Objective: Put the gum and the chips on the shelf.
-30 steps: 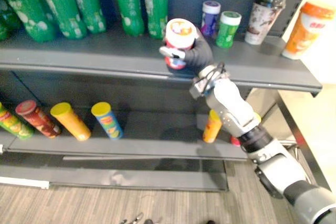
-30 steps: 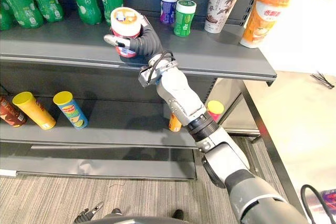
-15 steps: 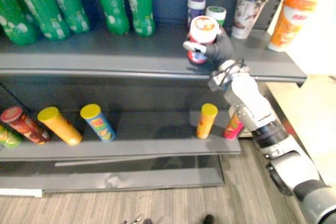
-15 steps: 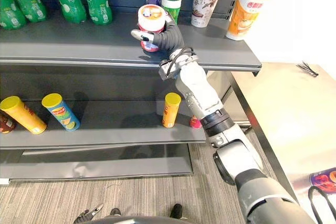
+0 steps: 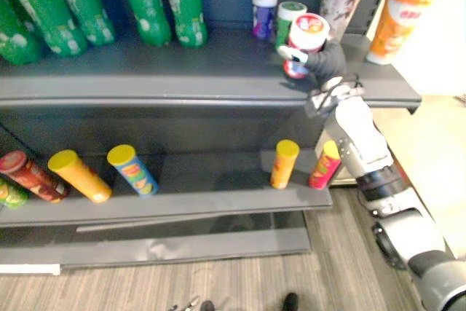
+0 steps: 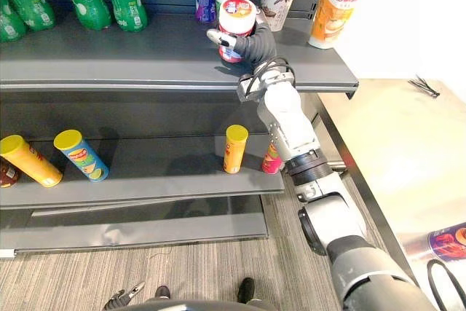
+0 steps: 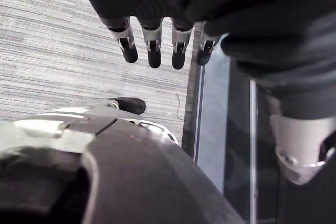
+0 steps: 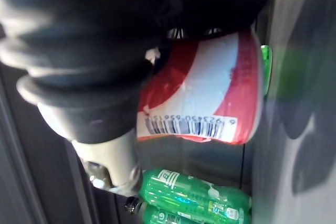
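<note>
My right hand has carried the red-and-white gum canister rightward along the top shelf. My fingers are curled round it, just in front of the green-lidded jar near the shelf's right end. My right wrist view adds its barcode. My left wrist view shows my left hand, fingers straight, above the floor.

Left hand hanging empty over carpet
Its fingers are straight and slightly spread, with the thumb set apart. The striped grey carpet lies past the fingertips, and a smooth grey panel runs alongside on the thumb's side.
</note>
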Robot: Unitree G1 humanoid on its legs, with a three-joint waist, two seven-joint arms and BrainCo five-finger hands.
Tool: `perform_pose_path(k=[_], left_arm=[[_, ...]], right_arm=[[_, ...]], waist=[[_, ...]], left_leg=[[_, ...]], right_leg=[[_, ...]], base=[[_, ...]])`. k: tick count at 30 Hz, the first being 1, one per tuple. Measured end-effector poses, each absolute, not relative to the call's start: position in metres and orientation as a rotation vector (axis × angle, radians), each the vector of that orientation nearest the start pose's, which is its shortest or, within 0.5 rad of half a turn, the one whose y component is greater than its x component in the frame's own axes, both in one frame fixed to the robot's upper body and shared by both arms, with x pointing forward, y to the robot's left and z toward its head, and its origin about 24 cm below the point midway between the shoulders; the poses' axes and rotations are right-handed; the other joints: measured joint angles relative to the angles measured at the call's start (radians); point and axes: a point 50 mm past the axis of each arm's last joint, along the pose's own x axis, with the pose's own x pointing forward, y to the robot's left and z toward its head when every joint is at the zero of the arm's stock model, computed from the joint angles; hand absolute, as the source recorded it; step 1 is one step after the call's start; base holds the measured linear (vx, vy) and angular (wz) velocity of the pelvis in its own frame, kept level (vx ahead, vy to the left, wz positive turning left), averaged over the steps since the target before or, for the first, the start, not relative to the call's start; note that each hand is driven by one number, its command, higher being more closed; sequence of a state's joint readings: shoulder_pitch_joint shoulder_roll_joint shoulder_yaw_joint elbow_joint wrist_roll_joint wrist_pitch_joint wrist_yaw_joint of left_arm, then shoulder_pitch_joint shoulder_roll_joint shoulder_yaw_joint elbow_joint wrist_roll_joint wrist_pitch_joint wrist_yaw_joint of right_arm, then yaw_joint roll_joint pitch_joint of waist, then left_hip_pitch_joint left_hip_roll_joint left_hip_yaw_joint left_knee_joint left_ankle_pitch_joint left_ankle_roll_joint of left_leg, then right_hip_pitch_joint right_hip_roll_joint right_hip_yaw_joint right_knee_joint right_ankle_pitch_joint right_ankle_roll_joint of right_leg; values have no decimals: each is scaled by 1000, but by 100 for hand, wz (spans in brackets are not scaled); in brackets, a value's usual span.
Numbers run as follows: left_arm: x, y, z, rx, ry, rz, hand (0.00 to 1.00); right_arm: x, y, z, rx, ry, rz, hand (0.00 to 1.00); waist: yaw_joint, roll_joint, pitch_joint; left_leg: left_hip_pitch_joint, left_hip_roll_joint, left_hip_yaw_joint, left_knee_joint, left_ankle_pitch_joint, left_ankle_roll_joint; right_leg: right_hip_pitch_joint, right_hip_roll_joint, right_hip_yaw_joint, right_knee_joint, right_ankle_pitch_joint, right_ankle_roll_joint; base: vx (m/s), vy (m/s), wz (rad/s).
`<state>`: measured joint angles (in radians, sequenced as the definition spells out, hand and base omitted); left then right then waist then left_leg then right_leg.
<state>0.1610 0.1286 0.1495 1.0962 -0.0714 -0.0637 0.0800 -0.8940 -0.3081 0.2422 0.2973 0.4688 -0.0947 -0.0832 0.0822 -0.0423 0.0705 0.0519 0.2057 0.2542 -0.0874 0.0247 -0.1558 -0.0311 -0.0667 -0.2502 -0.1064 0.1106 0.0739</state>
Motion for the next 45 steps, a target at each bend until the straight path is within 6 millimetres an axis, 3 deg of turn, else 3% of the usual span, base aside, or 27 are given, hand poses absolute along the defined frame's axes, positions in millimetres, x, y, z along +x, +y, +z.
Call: perform_pose_path(k=[29, 30, 45], left_arm=[[55, 223, -164, 20, 1165, 353, 0], [55, 223, -164, 20, 1165, 353, 0], [56, 224, -164, 18, 1162, 358, 0]], right_arm=[[359, -100, 253, 69, -589, 319, 100], [359, -100, 253, 70, -594, 321, 0], [358, -96, 255, 69, -597, 336, 0]], waist=[[0, -1, 10], [0, -2, 11], [0, -6, 15]], left_leg=[[-9, 2, -4, 1, 0, -1], [-9, 3, -4, 1, 0, -1], [-9, 12, -3, 3, 0, -2]], right_leg=[[-1, 1, -3, 0, 0, 0], [-1, 2, -3, 0, 0, 0], [-1, 11, -3, -1, -1, -1]], base=[[0, 0, 0], [0, 0, 0], [0, 0, 0]])
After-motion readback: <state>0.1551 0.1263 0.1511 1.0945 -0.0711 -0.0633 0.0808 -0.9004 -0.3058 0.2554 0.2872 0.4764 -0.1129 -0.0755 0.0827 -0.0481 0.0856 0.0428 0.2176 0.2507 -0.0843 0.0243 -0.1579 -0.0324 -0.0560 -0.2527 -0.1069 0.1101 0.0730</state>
